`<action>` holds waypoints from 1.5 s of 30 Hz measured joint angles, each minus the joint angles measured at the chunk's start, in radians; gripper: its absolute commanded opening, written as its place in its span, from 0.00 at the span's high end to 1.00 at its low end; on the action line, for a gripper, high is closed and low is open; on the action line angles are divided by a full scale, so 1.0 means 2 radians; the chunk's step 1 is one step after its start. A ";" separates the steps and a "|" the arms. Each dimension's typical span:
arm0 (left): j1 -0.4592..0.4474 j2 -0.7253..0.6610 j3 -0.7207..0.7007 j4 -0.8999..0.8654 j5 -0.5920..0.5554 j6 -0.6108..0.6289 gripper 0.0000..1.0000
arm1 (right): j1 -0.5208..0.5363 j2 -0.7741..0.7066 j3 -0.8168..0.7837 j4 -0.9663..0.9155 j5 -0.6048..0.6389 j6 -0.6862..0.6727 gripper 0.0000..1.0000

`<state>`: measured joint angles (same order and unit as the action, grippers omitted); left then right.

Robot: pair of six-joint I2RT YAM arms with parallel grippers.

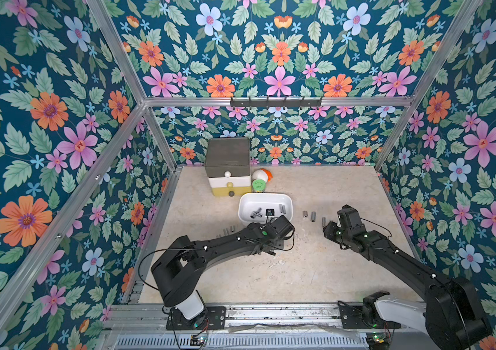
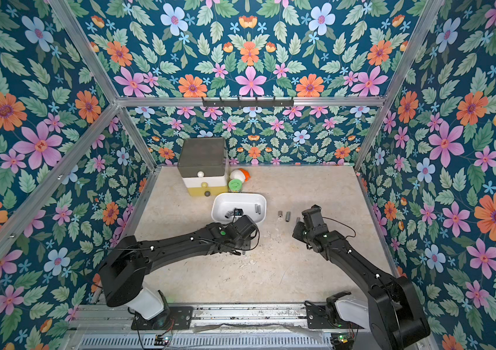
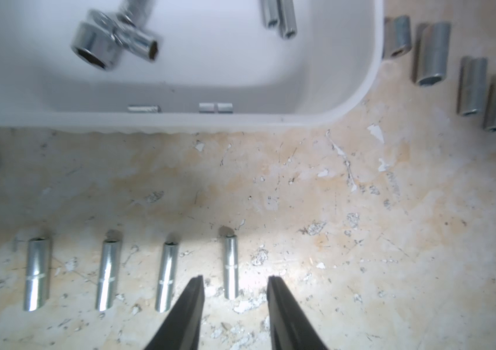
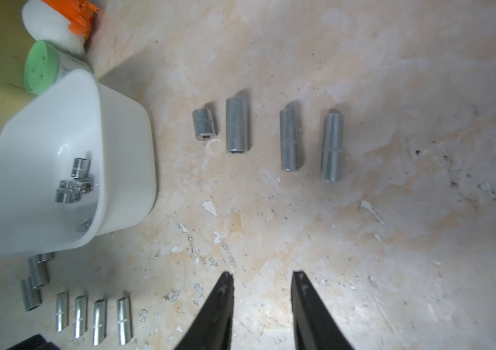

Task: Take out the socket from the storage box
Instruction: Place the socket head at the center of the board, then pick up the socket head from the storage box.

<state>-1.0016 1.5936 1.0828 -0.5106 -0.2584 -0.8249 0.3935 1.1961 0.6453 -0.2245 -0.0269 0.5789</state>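
Several sockets (image 4: pixel 289 139) lie out on the table (image 4: pixel 392 91) while a few chrome sockets (image 4: pixel 74 186) remain in the white storage box (image 4: pixel 131 169); left gripper (image 3: pixel 235 278), jaws parted, hovers above one slim socket (image 3: pixel 231 257) on the table, right gripper (image 4: pixel 262 273) likewise parted, empty.

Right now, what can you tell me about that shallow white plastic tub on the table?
The shallow white plastic tub is rectangular with rounded corners and smooth glossy walls, standing upright and open on the scuffed beige tabletop. Inside lie a cluster of shiny chrome sockets and, apart, two slim sockets. A green-lidded canister stands close behind; contact is unclear.
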 measured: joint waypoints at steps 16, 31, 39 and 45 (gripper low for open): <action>0.175 -0.208 -0.051 -0.093 -0.050 0.068 0.52 | 0.103 0.248 0.329 -0.090 0.001 -0.012 0.69; 0.236 -0.266 -0.094 -0.119 -0.056 0.142 0.52 | 0.118 0.506 0.595 -0.210 0.021 0.000 0.76; 0.236 -0.271 -0.102 -0.112 -0.054 0.154 0.52 | 0.126 0.558 0.650 -0.252 0.056 0.002 0.77; 0.236 -0.269 -0.103 -0.107 -0.052 0.155 0.52 | 0.127 0.583 0.675 -0.269 0.073 0.003 0.77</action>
<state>-0.5297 1.0554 0.8764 -0.7242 -0.3634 -0.5140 0.6468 2.3623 1.9953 -0.7616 0.1184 0.5842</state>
